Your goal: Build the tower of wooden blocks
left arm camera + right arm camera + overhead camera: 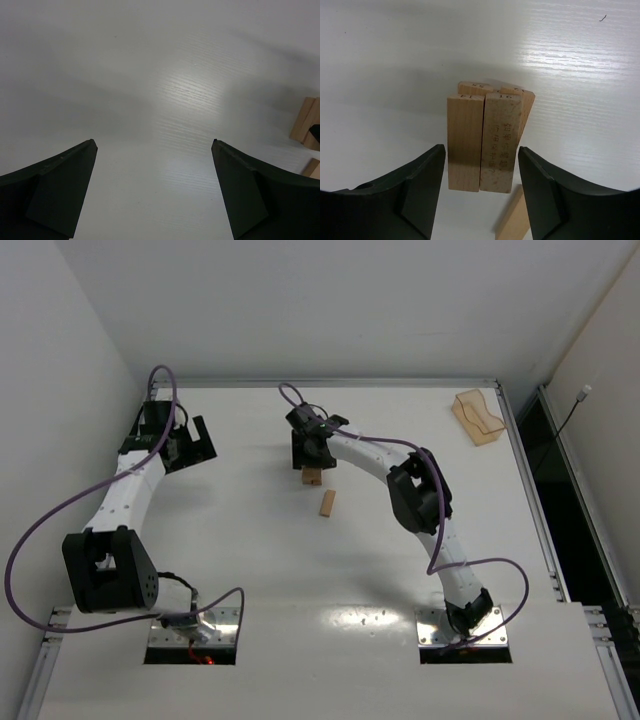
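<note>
The tower (482,140) is a small stack of light tan wood blocks, with two planks side by side on top and more planks underneath. In the top view it shows as a tan stub (312,477) just below my right gripper (308,452). My right gripper (481,148) is open, its jaws either side of the top two planks with a narrow gap on each side. One loose wood block (327,503) lies on the table just near of the tower and also shows in the right wrist view (514,220). My left gripper (192,447) is open and empty at the far left (155,145).
A translucent orange-tan tray (478,417) stands at the far right corner. In the left wrist view, the tower's planks (305,122) and the loose block (313,168) show at the right edge. The table's back edge lies just beyond both grippers.
</note>
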Available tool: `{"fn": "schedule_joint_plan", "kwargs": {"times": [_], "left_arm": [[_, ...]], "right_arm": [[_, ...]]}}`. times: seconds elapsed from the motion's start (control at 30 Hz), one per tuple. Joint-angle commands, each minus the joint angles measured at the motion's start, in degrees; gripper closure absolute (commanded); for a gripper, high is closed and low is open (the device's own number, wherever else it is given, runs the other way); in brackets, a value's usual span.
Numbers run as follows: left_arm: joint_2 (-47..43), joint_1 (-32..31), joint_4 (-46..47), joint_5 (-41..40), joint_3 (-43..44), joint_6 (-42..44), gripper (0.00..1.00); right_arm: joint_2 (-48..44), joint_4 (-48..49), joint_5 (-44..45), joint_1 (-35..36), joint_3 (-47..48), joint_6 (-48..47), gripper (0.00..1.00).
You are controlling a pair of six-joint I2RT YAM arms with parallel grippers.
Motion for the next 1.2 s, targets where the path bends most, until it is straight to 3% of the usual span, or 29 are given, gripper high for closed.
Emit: {"fn": "schedule_joint_plan", "kwargs": {"times": [0.0,0.03,0.3,0.37,0.57,0.7,0.77,0.9,1.17], "left_arm": [[0.39,0.77,0.6,0.9,2.36,0.41,0.01],[0.39,0.77,0.6,0.9,2.36,0.41,0.01],[-0.13,0.77,1.74,1.61,1.74,0.94,0.01],[-0.14,0.77,3.14,1.61,1.74,0.94,0.01],[-1.45,-2.75,4.29,0.11,1.74,0.94,0.01],[-0.59,-9.76,1.31,1.61,3.31,4.44,0.01],[-0.58,-17.66,-0.1,1.61,3.85,5.68,0.01],[0.82,-28.75,0.51,2.48,2.62,4.45,0.01],[12.94,-41.75,2.18,5.65,5.51,-3.62,0.02]], "right_arm": [[0.39,1.61,1.17,0.4,1.9,0.71,0.39],[0.39,1.61,1.17,0.4,1.9,0.71,0.27],[-4.17,5.9,-1.38,0.4,0.23,-4.12,0.12],[-7.86,7.58,-1.38,0.4,-1.17,-6.75,0.04],[-20.41,10.84,-0.69,-0.13,-7.58,-12.55,0.04],[-29.98,10.84,4.14,-1.97,-16.28,-16.07,0.08],[-33.52,10.84,6.78,-4.16,-23.13,-17.21,0.1],[-42.13,10.84,12.41,-8.38,-34.12,-20.37,0.0],[-53.74,6.27,4.88,-19.54,-46.88,-20.29,0.0]]}}
